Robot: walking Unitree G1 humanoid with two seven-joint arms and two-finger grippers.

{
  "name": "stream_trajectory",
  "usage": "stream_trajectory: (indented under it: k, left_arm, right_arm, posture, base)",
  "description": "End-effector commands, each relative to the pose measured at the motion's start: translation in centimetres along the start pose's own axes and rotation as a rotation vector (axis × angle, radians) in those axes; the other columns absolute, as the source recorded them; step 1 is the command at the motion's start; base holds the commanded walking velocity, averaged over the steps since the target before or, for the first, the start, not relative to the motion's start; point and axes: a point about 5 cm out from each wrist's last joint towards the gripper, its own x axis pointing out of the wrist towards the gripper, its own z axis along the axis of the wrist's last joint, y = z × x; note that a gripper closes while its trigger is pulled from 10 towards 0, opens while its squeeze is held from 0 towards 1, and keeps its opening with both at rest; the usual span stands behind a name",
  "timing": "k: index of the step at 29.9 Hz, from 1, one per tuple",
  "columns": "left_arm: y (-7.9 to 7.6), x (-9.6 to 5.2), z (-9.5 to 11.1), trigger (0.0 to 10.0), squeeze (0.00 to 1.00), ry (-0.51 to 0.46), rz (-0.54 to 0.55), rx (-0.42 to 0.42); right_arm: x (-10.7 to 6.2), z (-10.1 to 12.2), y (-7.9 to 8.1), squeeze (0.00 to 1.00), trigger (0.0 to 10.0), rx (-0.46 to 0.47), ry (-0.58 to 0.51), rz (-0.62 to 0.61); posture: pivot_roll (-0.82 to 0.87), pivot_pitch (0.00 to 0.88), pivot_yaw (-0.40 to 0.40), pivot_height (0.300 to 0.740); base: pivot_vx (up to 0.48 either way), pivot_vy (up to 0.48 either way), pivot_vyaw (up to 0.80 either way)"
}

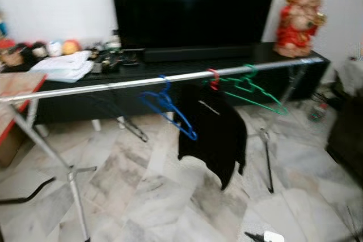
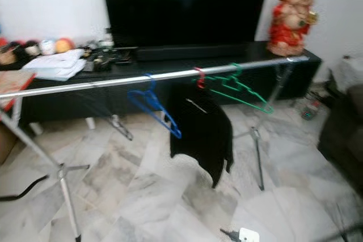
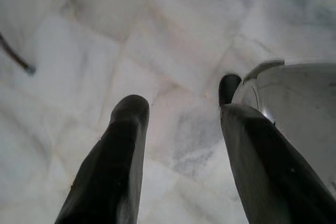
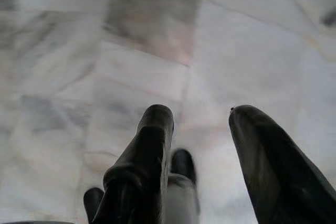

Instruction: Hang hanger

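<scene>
Both grippers hang low over the marble floor (image 1: 142,191), well apart from the rail. Seen from its wrist camera, the left gripper (image 3: 181,114) has its two black fingers spread wide with nothing between them, pale veined tile below. The right gripper (image 4: 202,116) is likewise parted and empty, pointing down at the floor.

Ahead, a silver clothes rail (image 1: 113,85) runs across the room on metal legs. Four hangers sit on it: a bare dark hanger on the left; a blue hanger (image 1: 170,109) near the middle, tilted and bare; a red hanger (image 1: 214,79) just to its right, carrying a black garment (image 1: 215,134) that droops toward the floor; and a green hanger (image 1: 255,93) beside that, bare and angled toward the rail's right end. All four are hooked on the rail and far from either gripper.

Behind the rail stands a low black cabinet (image 1: 295,69) with a large dark television (image 1: 193,9), a red and gold figurine (image 1: 298,21) at its right end, and folded white cloth (image 1: 65,66) at its left
</scene>
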Motion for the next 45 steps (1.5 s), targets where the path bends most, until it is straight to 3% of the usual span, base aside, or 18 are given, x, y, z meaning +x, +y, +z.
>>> stream_trajectory:
  k: [1, 6, 10, 15, 45]
  left_arm:
    - [0.59, 0.00, 0.27, 10.0, 0.00, -0.005, 0.014, 0.029]
    - [0.56, 0.00, 0.27, 10.0, 0.00, -0.004, 0.013, 0.032]
    - [0.57, 0.03, 0.44, 10.0, 0.00, -0.007, 0.011, 0.092]
    - [0.59, 0.01, 0.30, 10.0, 0.00, -0.003, 0.011, 0.063]
    - [0.58, -0.03, 0.27, 10.0, 0.00, -0.009, 0.001, 0.090]
  right_arm:
    - [0.11, 0.46, 0.67, 0.00, 10.0, 0.003, -0.012, 0.014]
    - [0.12, 0.52, 0.70, 0.00, 10.0, -0.004, -0.013, 0.017]
    - [0.12, 0.51, 0.73, 0.00, 10.0, -0.006, -0.012, 0.019]
    - [0.11, 0.46, 0.76, 0.00, 10.0, -0.004, -0.012, 0.018]
    - [0.08, 0.30, 0.87, 0.00, 10.0, -0.012, -0.008, 0.026]
  posture:
    - [0.03, 0.000, 0.054, 0.740]
    - [0.03, 0.000, 0.051, 0.740]
    - [0.03, 0.000, 0.053, 0.740]
    - [0.02, 0.000, 0.059, 0.740]
    - [0.03, 0.000, 0.062, 0.740]
  base:
    - [0.000, 0.000, -0.80]
    - [0.000, 0.000, -0.80]
    - [0.000, -0.240, -0.80]
    - [0.000, -0.288, -0.80]
    - [0.000, 0.000, -0.80]
